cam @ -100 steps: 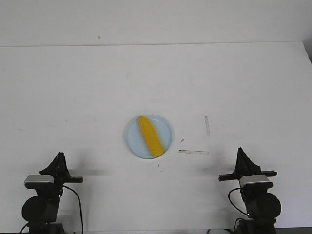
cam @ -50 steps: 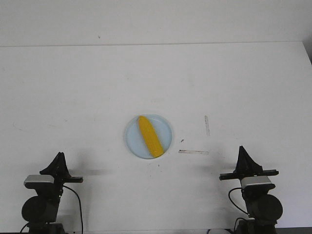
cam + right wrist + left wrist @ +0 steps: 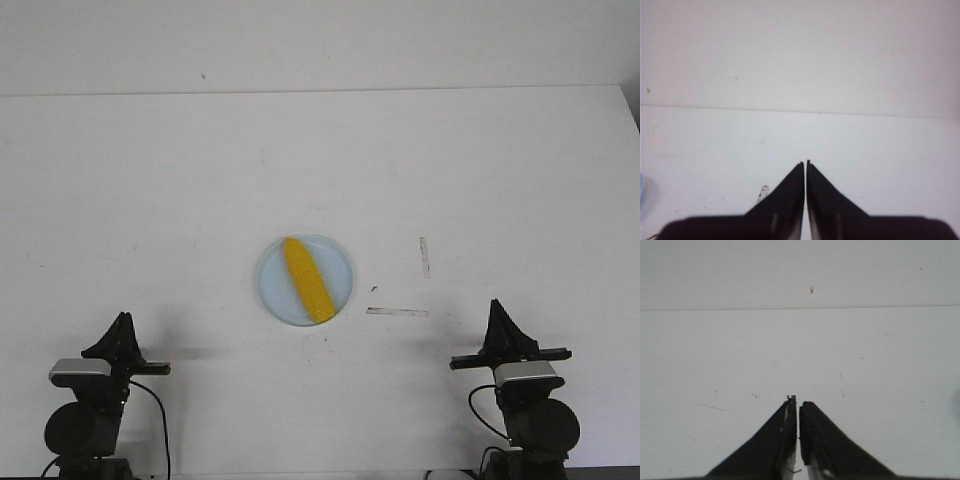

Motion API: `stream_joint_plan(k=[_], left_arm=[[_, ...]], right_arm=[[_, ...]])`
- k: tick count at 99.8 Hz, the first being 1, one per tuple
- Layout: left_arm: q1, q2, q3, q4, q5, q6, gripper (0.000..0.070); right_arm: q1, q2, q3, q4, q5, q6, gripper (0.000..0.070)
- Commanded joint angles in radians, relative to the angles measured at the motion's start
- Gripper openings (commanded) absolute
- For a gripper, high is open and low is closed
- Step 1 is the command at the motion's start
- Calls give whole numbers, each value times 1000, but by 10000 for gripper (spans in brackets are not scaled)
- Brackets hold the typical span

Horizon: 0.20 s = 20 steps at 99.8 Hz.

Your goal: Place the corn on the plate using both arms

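The yellow corn lies diagonally on the pale blue plate at the middle of the white table. My left gripper is shut and empty near the table's front left, well away from the plate. My right gripper is shut and empty near the front right, also apart from the plate. In the left wrist view the black fingertips are closed over bare table. In the right wrist view the fingertips are closed too. A sliver of the plate's edge shows at the side of that view.
Two strips of pale tape lie on the table right of the plate; one shows beside the right gripper's fingers. The table's far edge meets a white wall.
The right arm has risen slightly since the earliest frame. The corn, plate and left arm have not moved.
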Motion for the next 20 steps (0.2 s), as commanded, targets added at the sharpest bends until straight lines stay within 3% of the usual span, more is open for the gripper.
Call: stream_joint_plan(k=[1,20], left_arm=[[-2,-1,-21,12,-3,-1,2],[-2,-1,-21,12,-3,-1,2]], right_arm=[[1,0,-1,9,0,-11,8],[1,0,-1,9,0,-12,8]])
